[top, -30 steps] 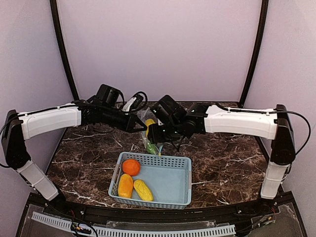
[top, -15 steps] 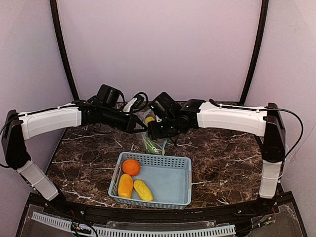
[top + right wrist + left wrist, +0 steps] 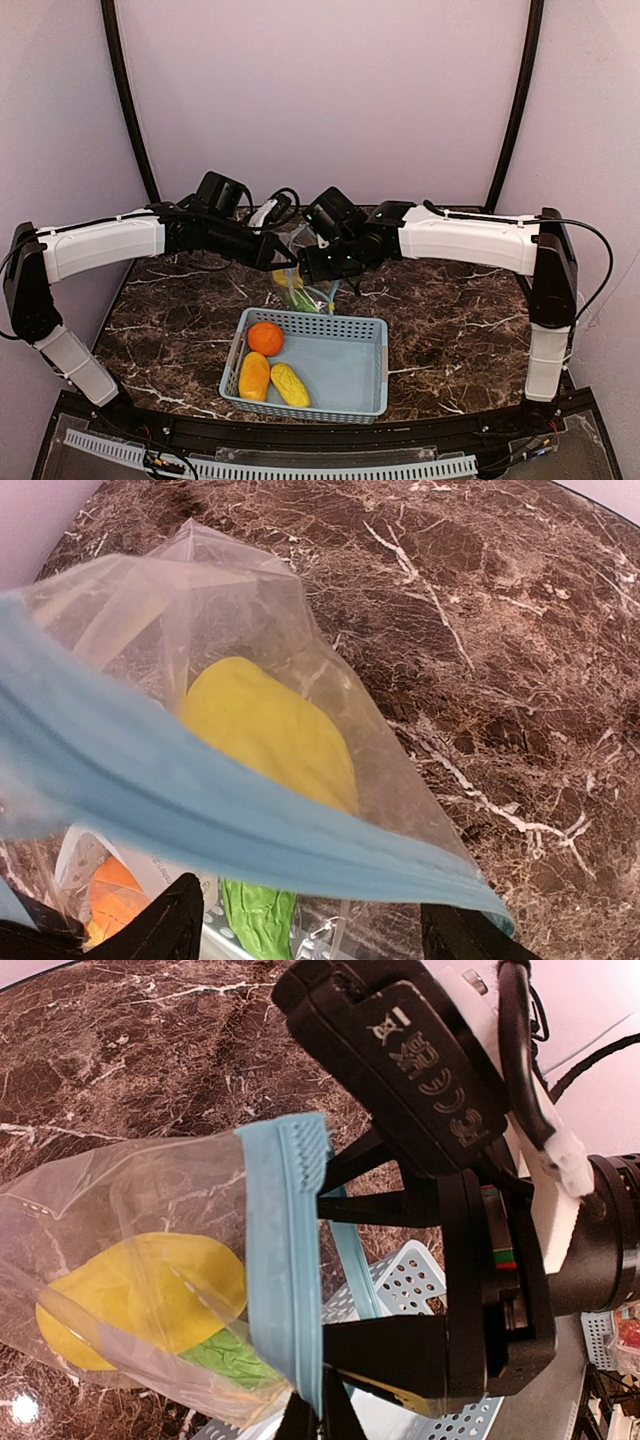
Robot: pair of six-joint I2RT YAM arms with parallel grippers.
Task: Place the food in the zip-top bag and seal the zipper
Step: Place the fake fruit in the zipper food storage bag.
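The zip-top bag [image 3: 296,288] hangs open above the table, just behind the basket. My left gripper [image 3: 320,1415] is shut on its light blue zipper [image 3: 285,1260] at one end of the mouth. Inside the bag lie a yellow fruit [image 3: 270,735] and the green pod [image 3: 258,915]. My right gripper [image 3: 305,942] hovers at the bag's mouth, fingers wide apart and holding nothing, with the zipper [image 3: 250,820] stretched across in front of it. The orange [image 3: 265,338] and two yellow fruits [image 3: 254,376] [image 3: 290,385] lie in the basket.
The light blue perforated basket [image 3: 370,330] stands at the near middle of the dark marble table [image 3: 460,330]. Both arms meet over the table's back middle, with cables behind them. Purple walls close in the back and sides.
The right gripper has opened wider. The yellow fruit it held at the bag's mouth has dropped down inside the bag. The left arm has kept its hold.
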